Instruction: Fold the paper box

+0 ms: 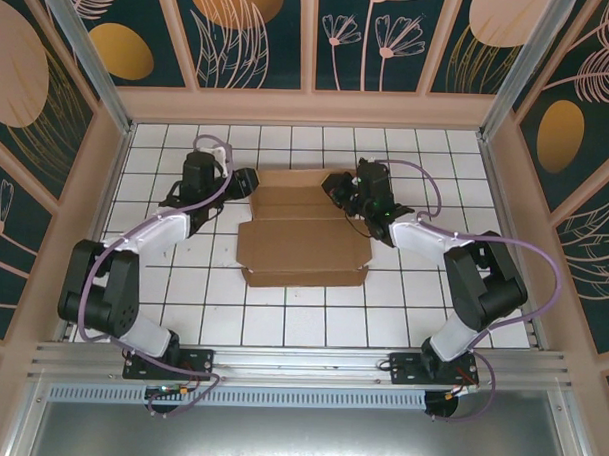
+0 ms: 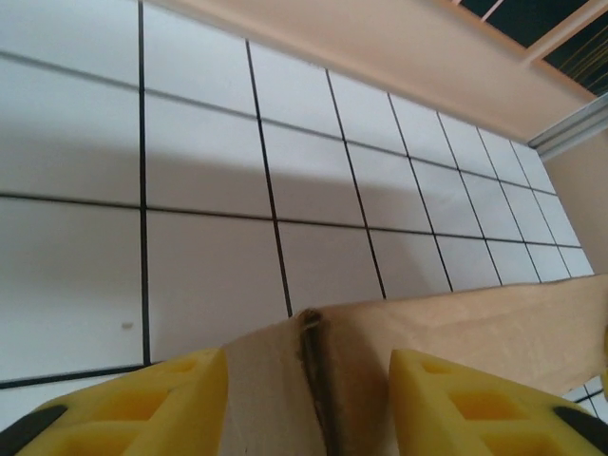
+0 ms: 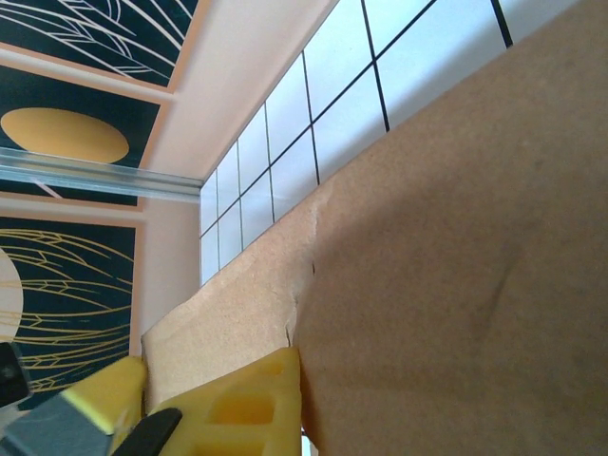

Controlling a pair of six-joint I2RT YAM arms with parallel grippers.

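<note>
Bright, even light fell from above; the paper box point(image 1: 302, 238) cast only faint shadow on the table point(image 1: 281, 317) beside it. Nearest the box, wrist views were soft.

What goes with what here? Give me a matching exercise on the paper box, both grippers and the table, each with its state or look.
Things:
1. paper box
2. left gripper
3. right gripper
4. table

States:
A. white tiles with black grid lines
B. shut on a flap at the box's far right corner
C. jaws apart at the box's far left corner
D. brown, lying mid-table

Pairs: 1-D, 2-C, 3-B, 4-A
</note>
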